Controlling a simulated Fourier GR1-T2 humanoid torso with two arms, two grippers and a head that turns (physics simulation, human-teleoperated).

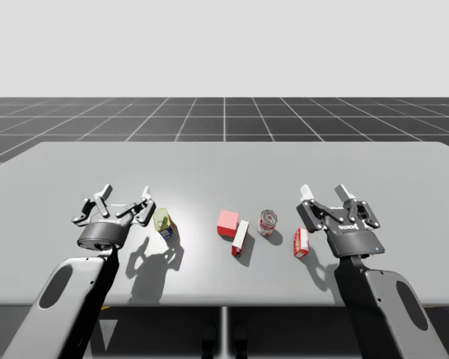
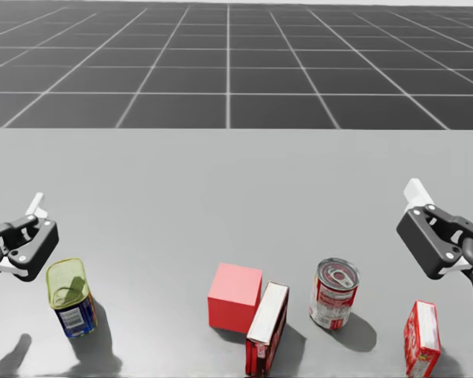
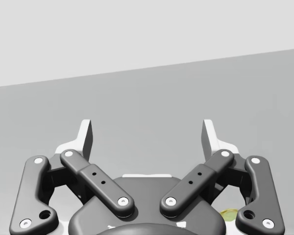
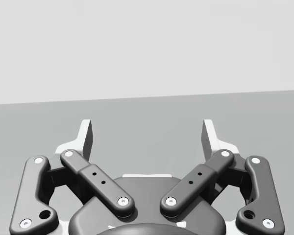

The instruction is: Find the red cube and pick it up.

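The red cube (image 1: 227, 222) (image 2: 235, 296) rests on the grey table (image 1: 224, 172) near its middle, touching or almost touching a red and white box (image 1: 240, 238) (image 2: 266, 328) to its right. My left gripper (image 1: 124, 197) (image 3: 147, 137) hovers open at the table's left, well left of the cube, with nothing between its fingers. My right gripper (image 1: 323, 191) (image 4: 147, 137) is open too, at the table's right, with bare table ahead of it. In the head view one finger (image 2: 33, 236) of the left gripper and one finger (image 2: 427, 236) of the right show at the edges.
A yellow-green tin (image 1: 163, 222) (image 2: 69, 297) with a blue label stands just right of my left gripper. A red and white round can (image 1: 267, 222) (image 2: 334, 292) stands right of the cube. A small red box (image 1: 301, 242) (image 2: 422, 337) sits beside my right gripper.
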